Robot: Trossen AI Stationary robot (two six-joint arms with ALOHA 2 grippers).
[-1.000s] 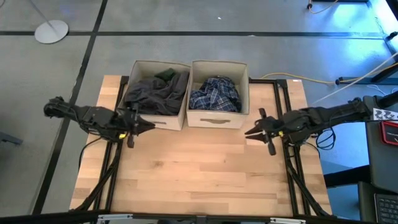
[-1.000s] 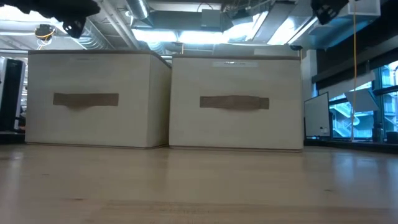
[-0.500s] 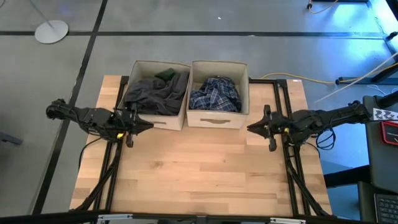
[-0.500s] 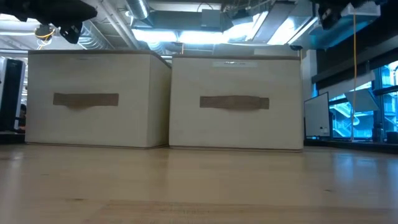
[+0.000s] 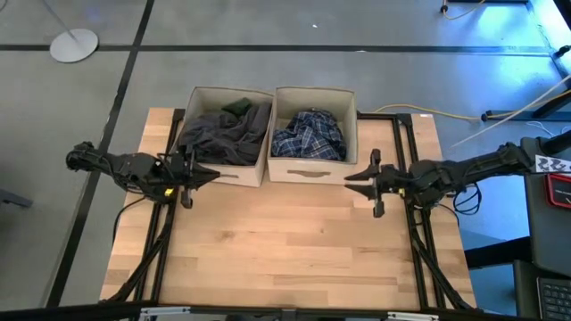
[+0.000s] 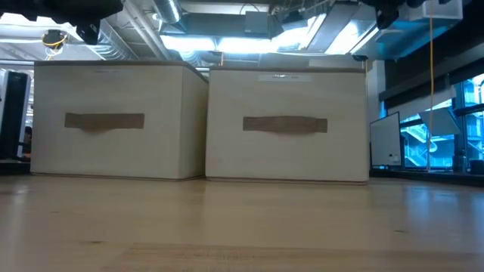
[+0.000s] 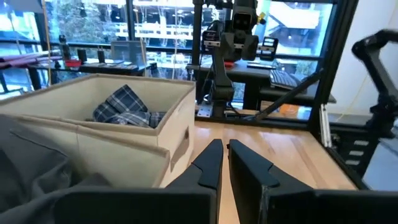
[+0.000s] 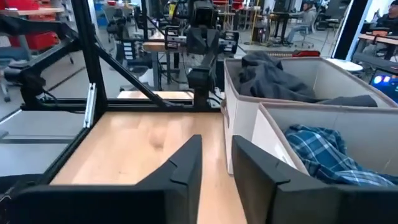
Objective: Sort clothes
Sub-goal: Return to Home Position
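Note:
A dark grey garment (image 5: 223, 134) fills the left beige box (image 5: 198, 92), with a dark green garment (image 5: 236, 107) at its far side. A blue-and-white plaid garment (image 5: 308, 134) lies in the right beige box (image 5: 308, 169). The white garment is not visible. My left gripper (image 5: 214, 176) hovers shut and empty in front of the left box's near wall; it also shows in the left wrist view (image 7: 225, 149). My right gripper (image 5: 348, 177) hovers beside the right box's near right corner, open by a small gap (image 8: 216, 146) and empty.
The two boxes stand side by side at the table's far middle, their handles facing the near edge (image 6: 283, 125). Bare wooden table top (image 5: 285, 241) lies in front of them. Black frame rails (image 5: 406, 134) run along both sides of the table.
My right gripper has gone a little toward the far edge, closer to the right box's near corner. The clothes and boxes have stayed where they were.

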